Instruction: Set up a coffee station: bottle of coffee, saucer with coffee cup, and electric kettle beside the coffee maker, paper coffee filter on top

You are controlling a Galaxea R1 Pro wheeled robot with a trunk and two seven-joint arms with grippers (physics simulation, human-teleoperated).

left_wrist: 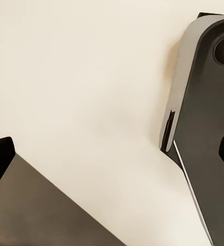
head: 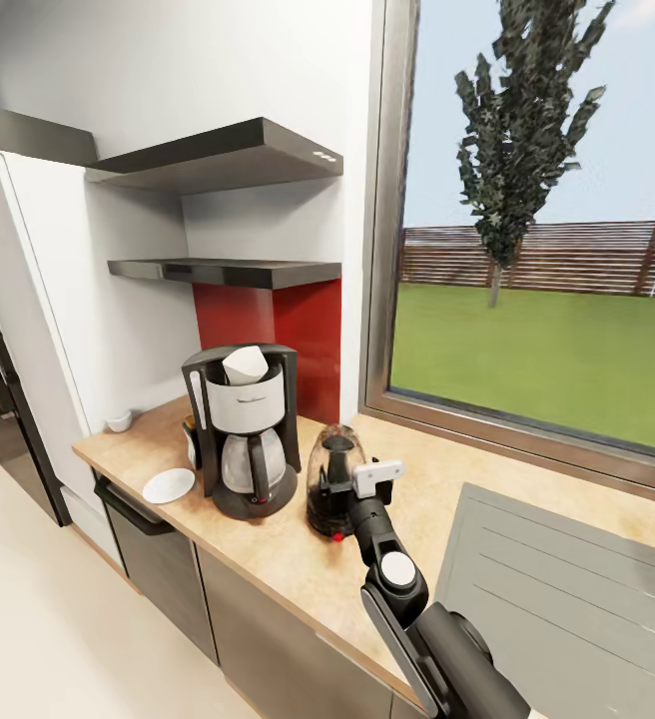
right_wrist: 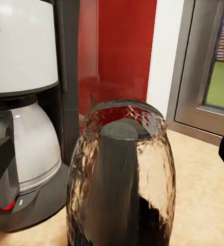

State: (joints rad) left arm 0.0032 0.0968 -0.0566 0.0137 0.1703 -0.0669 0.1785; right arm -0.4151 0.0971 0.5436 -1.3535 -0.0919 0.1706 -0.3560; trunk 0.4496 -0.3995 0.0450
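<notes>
A glossy black jointed arm with grey side panels and 1 white round cap.

Kettle right of coffee maker; saucer left, on countertop.

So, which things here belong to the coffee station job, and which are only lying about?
Job: coffee maker, paper coffee filter, electric kettle, saucer, coffee cup, bottle of coffee, countertop.
Lying about: sink drainer, shelf.

The electric kettle is glossy clear glass; the coffee maker is black plastic with a satin silver middle; the countertop looks like matt speckled wood.
</notes>
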